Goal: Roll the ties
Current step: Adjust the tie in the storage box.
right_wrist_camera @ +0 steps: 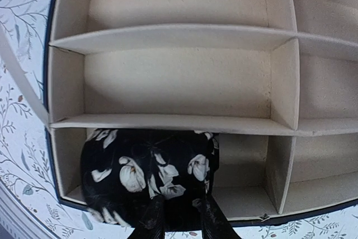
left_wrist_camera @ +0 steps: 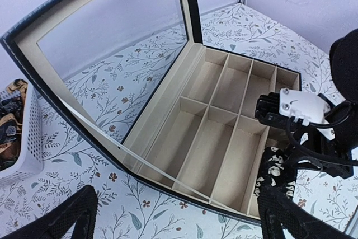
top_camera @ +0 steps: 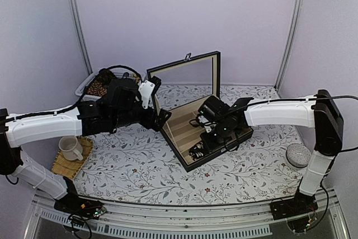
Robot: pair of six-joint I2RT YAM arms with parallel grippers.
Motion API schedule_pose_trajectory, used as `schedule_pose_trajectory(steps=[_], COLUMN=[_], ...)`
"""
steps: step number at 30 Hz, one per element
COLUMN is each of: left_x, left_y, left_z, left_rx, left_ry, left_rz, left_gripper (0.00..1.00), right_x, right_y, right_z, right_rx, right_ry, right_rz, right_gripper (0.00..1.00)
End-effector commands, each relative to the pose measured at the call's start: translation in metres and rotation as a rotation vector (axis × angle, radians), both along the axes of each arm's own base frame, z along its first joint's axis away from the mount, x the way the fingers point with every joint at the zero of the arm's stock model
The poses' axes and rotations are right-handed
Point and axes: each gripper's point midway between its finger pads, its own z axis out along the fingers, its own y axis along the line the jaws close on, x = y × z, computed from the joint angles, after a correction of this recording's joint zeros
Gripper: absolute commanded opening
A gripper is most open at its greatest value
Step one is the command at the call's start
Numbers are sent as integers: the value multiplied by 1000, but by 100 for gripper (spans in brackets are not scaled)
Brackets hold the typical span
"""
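One rolled tie (right_wrist_camera: 148,169) sits in a corner compartment of the box (right_wrist_camera: 168,32), at the tips of the right pincer (right_wrist_camera: 179,212). Its fingers stand narrowly apart at the tie's edge; whether they pinch it, I cannot tell. The left pincer (left_wrist_camera: 179,225) is spread wide.

Matt cloth tie (right_wrist_camera: 146,170), felt-lined box (right_wrist_camera: 179,82)

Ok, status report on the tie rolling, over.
Left gripper open, beside the raised box lid. Right gripper at rolled floral tie in corner compartment, grip unclear. Nothing blocking.
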Motion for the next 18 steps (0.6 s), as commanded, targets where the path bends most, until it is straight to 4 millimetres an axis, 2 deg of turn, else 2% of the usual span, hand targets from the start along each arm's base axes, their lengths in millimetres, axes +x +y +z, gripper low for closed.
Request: schedule_pose_trajectory(steps=[1, 2, 6, 9, 12, 14, 16, 18], left_x=[1, 1, 0, 0, 1, 2, 5, 7], left_y=[8, 9, 9, 9, 12, 16, 23, 28], left_z=[0, 0, 1, 2, 2, 3, 5, 6], left_rx=[-4, -5, -7, -8, -7, -16, -33, -57], left_ry=[6, 6, 6, 4, -2, -12, -23, -28], left_rz=[20, 20, 21, 22, 36, 58, 86, 103], left_gripper=[100, 100, 100, 100, 100, 100, 100, 100], right_x=[-3, -8, -20, -21, -13, -2, 8, 16], right_y=[-14, -16, -17, -18, -14, -10, -7, -6], right_z=[-31, -41, -61, -62, -38, -10, 23, 57], right_rx=[-39, -48, -74, -98, -72, -56, -31, 9], right_ry=[36, 61, 99, 88, 45, -14, -77, -140], right_rz=[-31, -25, -14, -15, -22, -30, -34, -38], right_gripper=[21, 21, 20, 20, 20, 22, 28, 41])
